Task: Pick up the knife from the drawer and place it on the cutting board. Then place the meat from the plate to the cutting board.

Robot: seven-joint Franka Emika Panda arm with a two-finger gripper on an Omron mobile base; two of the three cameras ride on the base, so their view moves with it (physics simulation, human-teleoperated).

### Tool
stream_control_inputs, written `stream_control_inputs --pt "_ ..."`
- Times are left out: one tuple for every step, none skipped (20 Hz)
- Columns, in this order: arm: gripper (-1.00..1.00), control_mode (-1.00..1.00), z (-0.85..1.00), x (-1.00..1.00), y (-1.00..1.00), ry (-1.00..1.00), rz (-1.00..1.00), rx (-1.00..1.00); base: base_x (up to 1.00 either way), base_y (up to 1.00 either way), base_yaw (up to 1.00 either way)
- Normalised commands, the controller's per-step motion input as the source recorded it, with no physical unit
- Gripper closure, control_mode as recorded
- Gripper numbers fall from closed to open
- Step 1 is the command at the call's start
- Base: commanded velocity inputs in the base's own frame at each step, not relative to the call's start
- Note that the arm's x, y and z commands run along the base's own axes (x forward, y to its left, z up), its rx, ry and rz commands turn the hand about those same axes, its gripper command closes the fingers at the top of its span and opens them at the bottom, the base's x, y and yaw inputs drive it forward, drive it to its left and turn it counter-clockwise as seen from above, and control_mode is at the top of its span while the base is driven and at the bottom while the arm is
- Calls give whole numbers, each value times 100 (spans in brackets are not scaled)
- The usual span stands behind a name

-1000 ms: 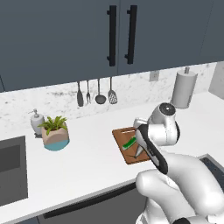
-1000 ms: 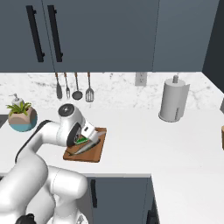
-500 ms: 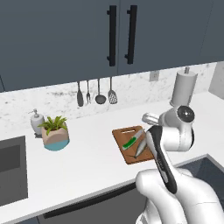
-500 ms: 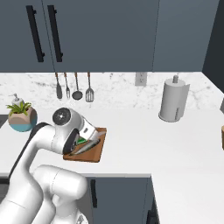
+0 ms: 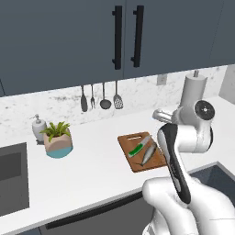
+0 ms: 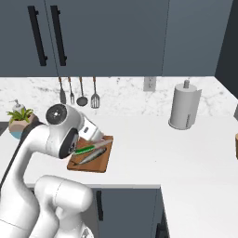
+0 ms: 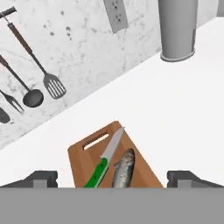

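The brown cutting board (image 5: 137, 158) (image 6: 104, 162) (image 7: 83, 164) lies on the white counter. On it rest the knife (image 5: 136, 150) (image 6: 84, 150) (image 7: 97, 174), with its green handle and silvery blade, and right beside it the grey fish-shaped meat (image 5: 148, 155) (image 6: 92, 156) (image 7: 124, 171). My gripper (image 7: 113, 179) (image 5: 160, 114) hovers above and back from the board, open, its fingertips (image 7: 41, 178) wide apart and holding nothing. The plate is out of view. A dark drawer front with a black bar handle (image 5: 92, 214) runs under the counter edge.
A paper towel roll (image 5: 193, 92) (image 6: 185, 107) (image 7: 177, 28) stands at the back right. Dark utensils (image 5: 101, 98) (image 7: 39, 87) hang on the marble wall. A potted plant (image 5: 57, 140), a soap dispenser (image 5: 38, 128) and a sink (image 5: 11, 183) are to the left.
The arm has drawn up and back from the cutting board, swinging right in the left base view. The knife and meat stay on the board. The jaws remain wide.
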Motion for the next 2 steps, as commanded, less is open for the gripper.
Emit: stream_control_inputs --pt "-100 -100 35 -22 -1 0 0 0 0 0 0" --pt "-100 -100 31 -28 -4 0 0 0 0 0 0"
